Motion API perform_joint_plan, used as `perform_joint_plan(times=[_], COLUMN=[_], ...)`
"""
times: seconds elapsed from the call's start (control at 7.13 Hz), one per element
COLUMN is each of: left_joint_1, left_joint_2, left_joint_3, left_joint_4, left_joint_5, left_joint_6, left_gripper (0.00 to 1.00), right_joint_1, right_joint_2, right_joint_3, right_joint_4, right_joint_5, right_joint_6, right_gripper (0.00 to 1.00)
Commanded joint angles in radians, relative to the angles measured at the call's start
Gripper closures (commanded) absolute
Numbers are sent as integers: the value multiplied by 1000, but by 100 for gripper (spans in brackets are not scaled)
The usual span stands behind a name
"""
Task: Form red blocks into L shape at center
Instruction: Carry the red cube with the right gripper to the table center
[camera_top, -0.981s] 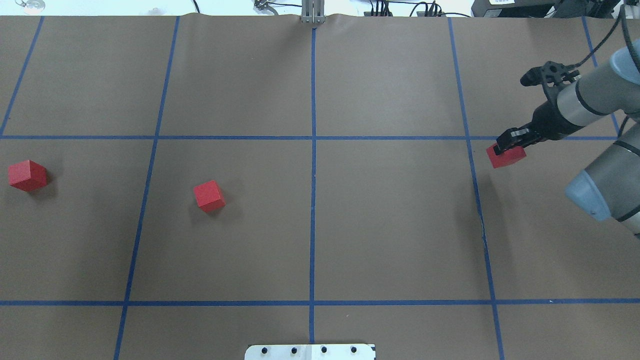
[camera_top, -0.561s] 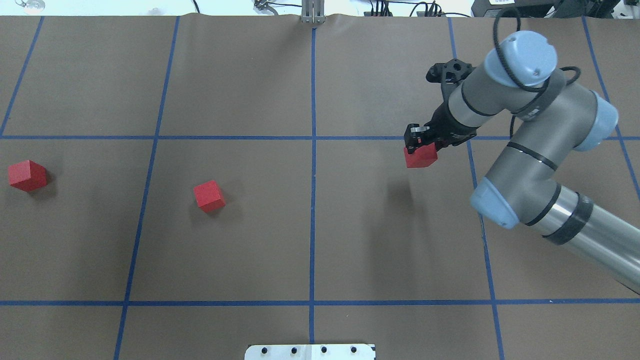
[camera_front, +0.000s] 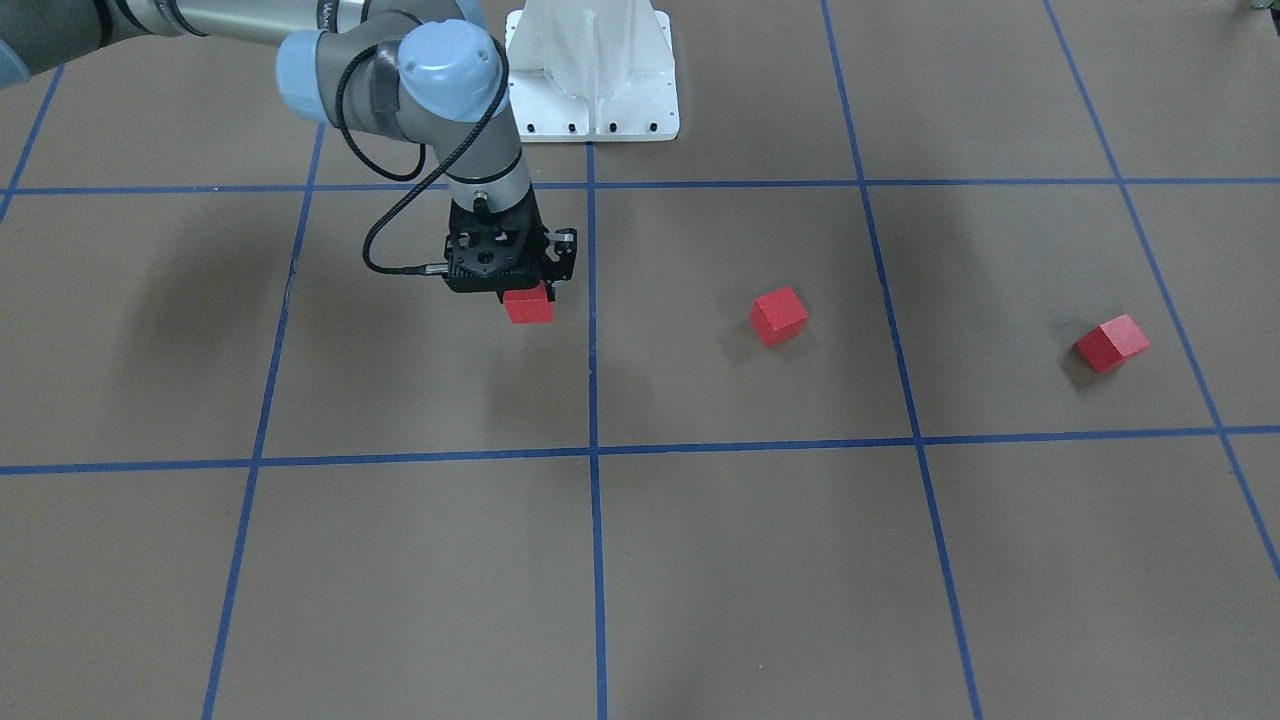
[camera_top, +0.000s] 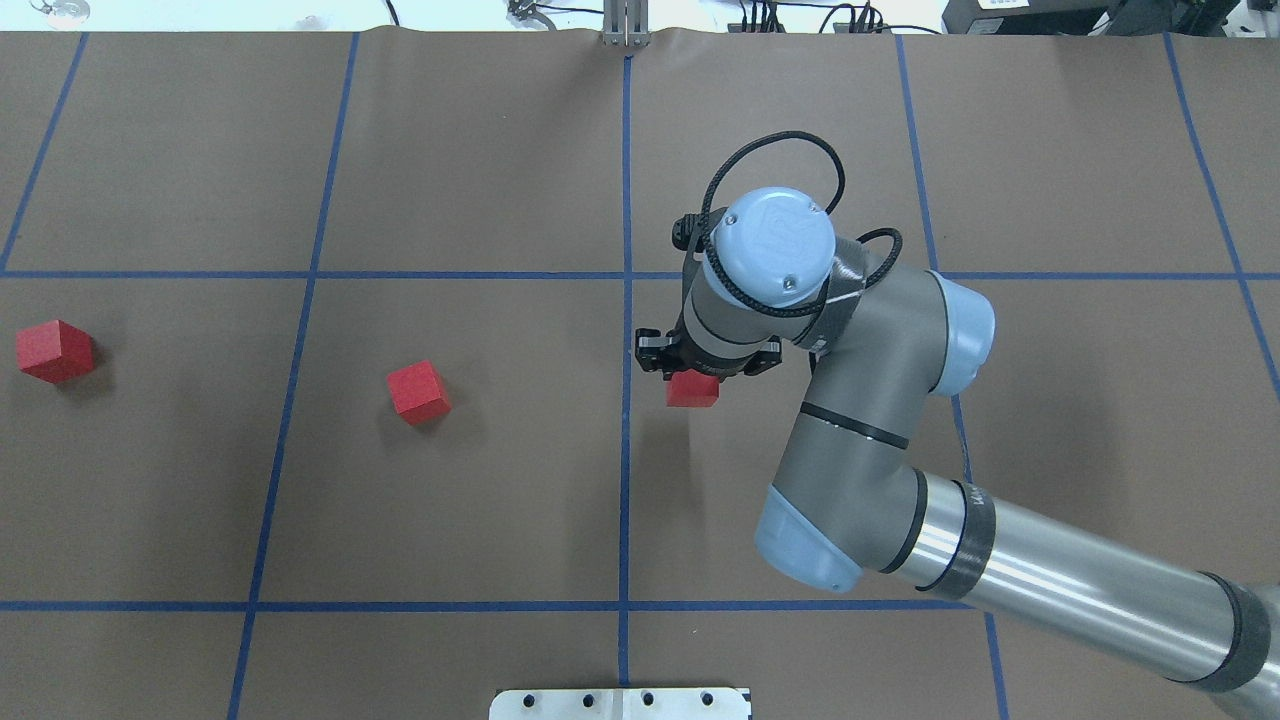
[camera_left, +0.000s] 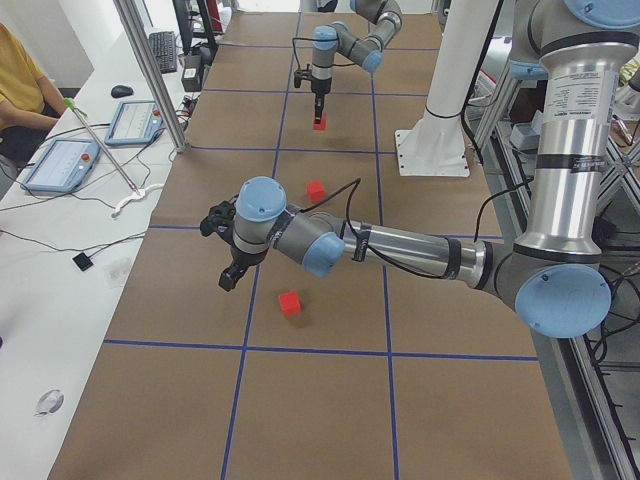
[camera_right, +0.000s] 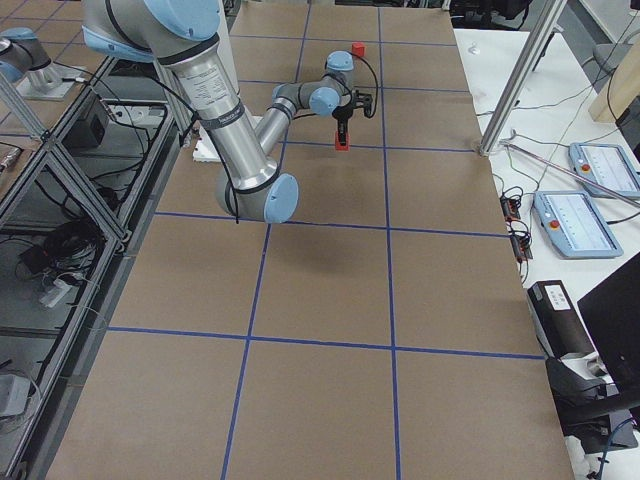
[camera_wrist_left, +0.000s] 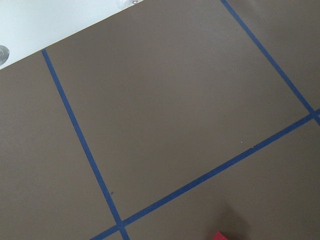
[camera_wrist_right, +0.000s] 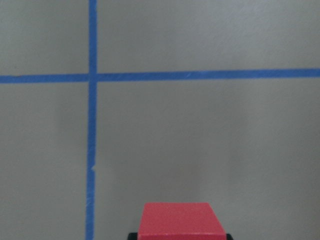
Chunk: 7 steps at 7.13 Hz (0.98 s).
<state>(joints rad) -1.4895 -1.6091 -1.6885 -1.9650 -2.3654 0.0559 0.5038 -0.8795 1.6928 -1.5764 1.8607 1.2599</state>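
Observation:
My right gripper (camera_top: 691, 378) is shut on a red block (camera_top: 692, 391) and holds it above the floor, just right of the vertical blue tape line at the center (camera_top: 625, 440). It also shows in the front view (camera_front: 528, 306) and the right wrist view (camera_wrist_right: 181, 221). Two more red blocks lie on the floor, one middle-left (camera_top: 418, 392) and one far left (camera_top: 55, 351). My left gripper (camera_left: 229, 279) shows only in the exterior left view, raised above the floor; I cannot tell if it is open or shut.
The white robot base plate (camera_front: 592, 75) stands at the near table edge, also seen in the overhead view (camera_top: 620, 703). Blue tape lines cross the brown floor. A person in yellow (camera_left: 18, 90) and tablets (camera_left: 62, 165) are beside the table.
My right arm has swung left with the red block in its gripper, from the right side to just beside the center line. The other two blocks have not moved.

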Motion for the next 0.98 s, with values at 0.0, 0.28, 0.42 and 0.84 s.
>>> perform_joint_plan(times=[0.0, 0.28, 0.42, 0.84], left_joint_1=[0, 0, 0, 0], left_joint_2=[0, 0, 0, -6], left_joint_3=[3, 6, 6, 10], left_joint_4=[0, 0, 0, 0], left_joint_5=[2, 2, 2, 2], left_joint_6=[1, 1, 1, 1], left_gripper=[0, 0, 0, 0], right_joint_1=[-63, -83, -85, -85], right_joint_2=[113, 132, 132, 131], right_joint_3=[-126, -168, -173, -176], right_joint_4=[-19, -20, -25, -24], right_joint_5=[-34, -55, -52, -32], right_joint_6=[77, 75, 70, 67], right_gripper=[100, 97, 88, 66])
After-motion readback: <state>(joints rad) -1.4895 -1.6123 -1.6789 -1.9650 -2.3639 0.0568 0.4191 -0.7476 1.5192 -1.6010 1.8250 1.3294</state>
